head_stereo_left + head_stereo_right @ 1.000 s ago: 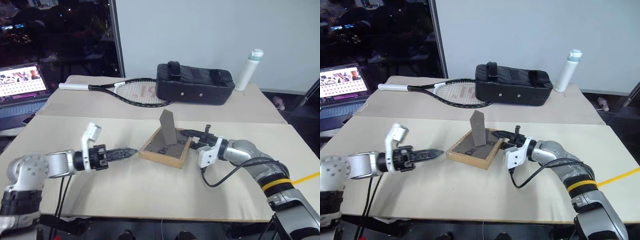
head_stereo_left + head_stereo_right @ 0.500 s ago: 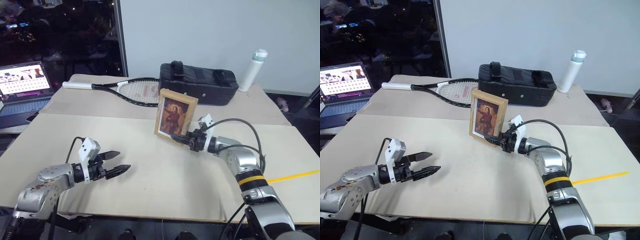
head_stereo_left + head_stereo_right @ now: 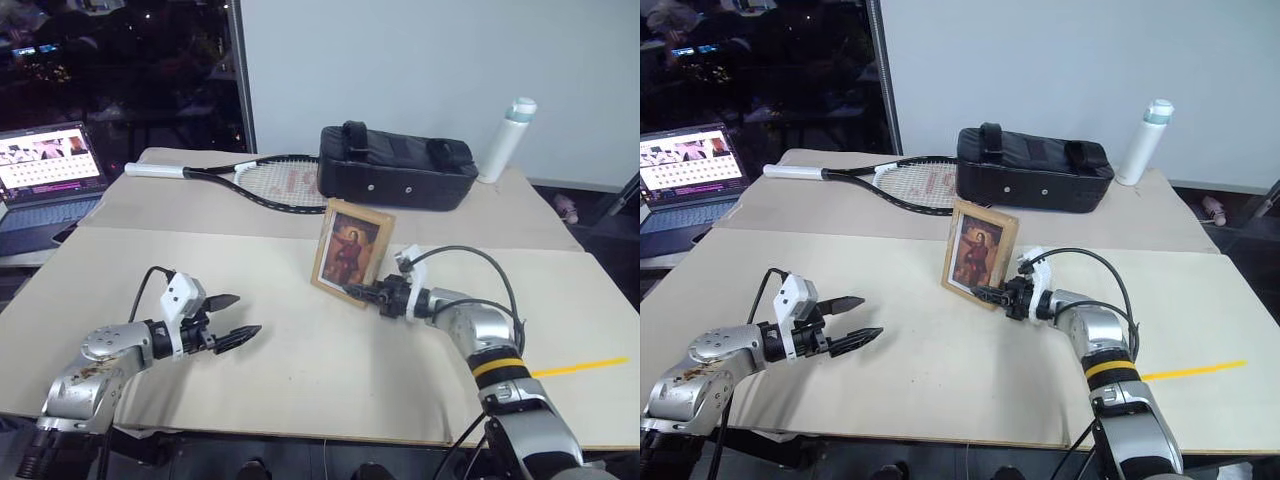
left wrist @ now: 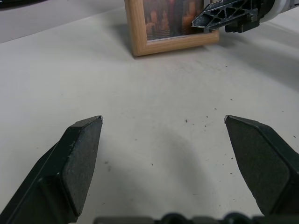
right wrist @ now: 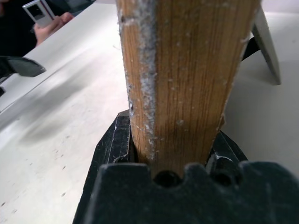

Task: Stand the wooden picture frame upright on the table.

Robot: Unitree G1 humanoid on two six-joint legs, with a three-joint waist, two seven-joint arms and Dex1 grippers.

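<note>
Wooden picture frame (image 3: pixel 352 248) stands upright near the middle of the table (image 3: pixel 330 370), portrait side facing the robot, its rear stand (image 5: pixel 265 44) reaching down to the tabletop behind it; right gripper (image 3: pixel 372 293) pinches the frame's lower right edge, one black finger on each face of the wood. Left gripper (image 3: pixel 232 318) hovers low over bare tabletop well to the frame's left, jaws spread wide, nothing between them. Beyond the frame, on the far part of the table: tennis racket (image 3: pixel 250 181), black zippered case (image 3: pixel 394 167), white bottle (image 3: pixel 504 140); an open laptop (image 3: pixel 45 175) sits off to the left.
</note>
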